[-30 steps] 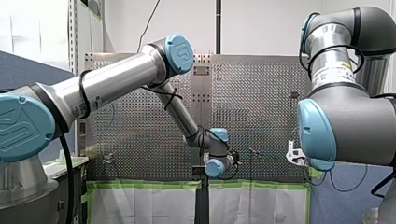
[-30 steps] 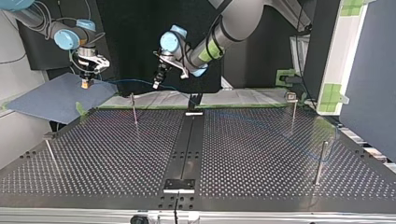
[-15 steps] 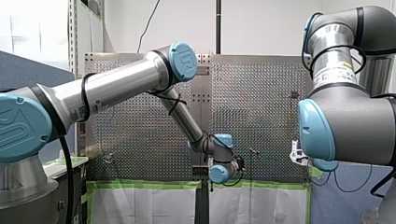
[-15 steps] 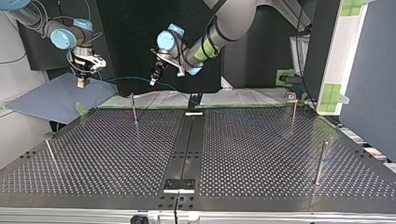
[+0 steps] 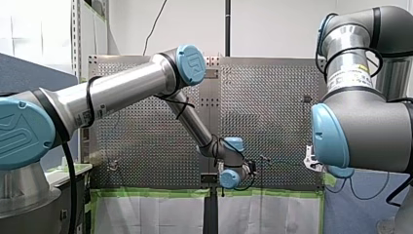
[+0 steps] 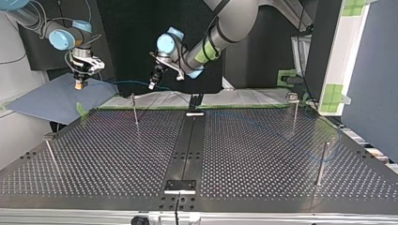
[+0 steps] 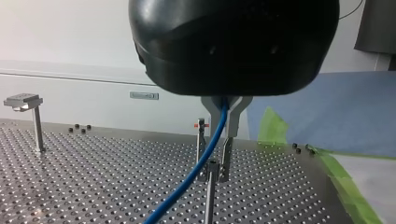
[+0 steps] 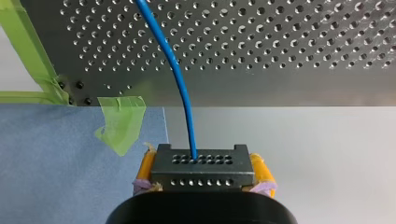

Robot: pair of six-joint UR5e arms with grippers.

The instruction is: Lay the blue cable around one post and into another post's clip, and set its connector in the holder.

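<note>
The connector (image 8: 202,171) is clamped between the yellow pads (image 8: 260,169) of my right claw (image 8: 202,159), which is held beyond the worktop's (image 6: 263,154) edge, by a blue mat (image 6: 47,101). From the connector the blue cable (image 8: 180,79) is led across to my left claw (image 6: 152,84). That claw is closed on it, though a black housing covers much of it. Beyond that, the cable is only faintly traced over the worktop toward a post (image 6: 322,161) at the top view's right. In the front view both claws are largely hidden behind the arms.
</note>
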